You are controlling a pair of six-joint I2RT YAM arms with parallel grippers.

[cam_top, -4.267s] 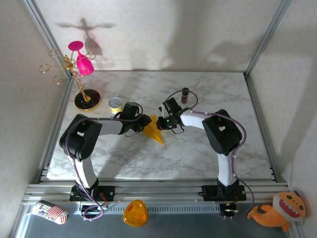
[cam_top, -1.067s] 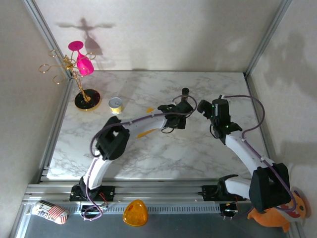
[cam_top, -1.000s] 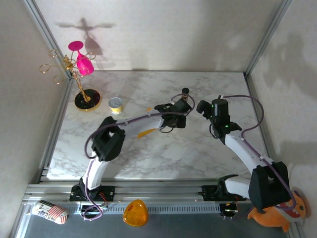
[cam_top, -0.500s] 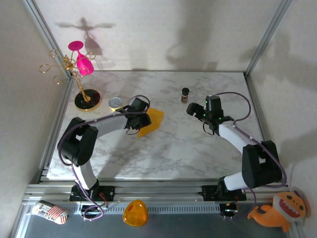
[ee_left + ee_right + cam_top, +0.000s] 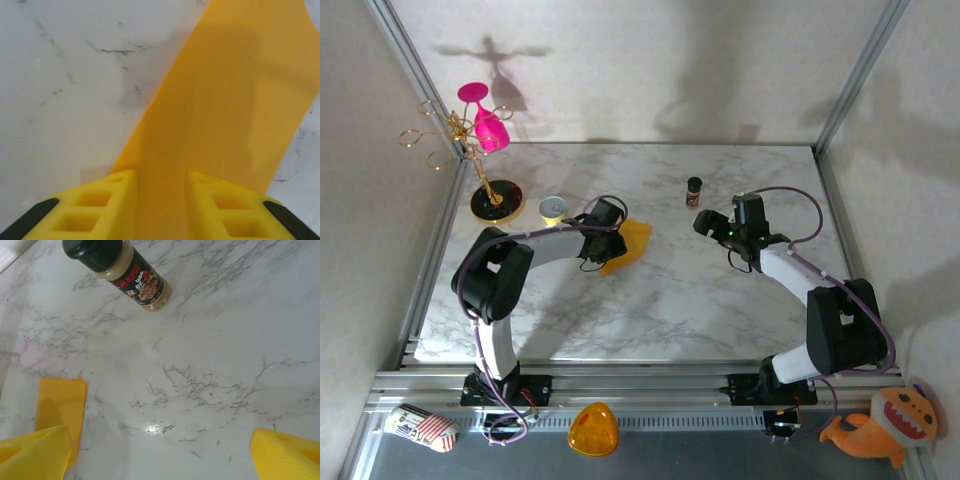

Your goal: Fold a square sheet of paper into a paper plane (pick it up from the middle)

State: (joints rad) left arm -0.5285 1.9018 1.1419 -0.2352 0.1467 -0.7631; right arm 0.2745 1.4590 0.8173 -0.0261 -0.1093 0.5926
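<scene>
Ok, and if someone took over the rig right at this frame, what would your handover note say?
Left claw: jaws a narrow gap apart, tips over the orange paper; I cannot confirm a grip.
Right claw: wide open and empty, above the marble table, near the spice jar.
Paper: lying on the table left of centre, a wedge with one pointed end.
Done: some folding, apparently; it is not a slim dart yet.
Left: the folds that narrow it into a plane.
</scene>
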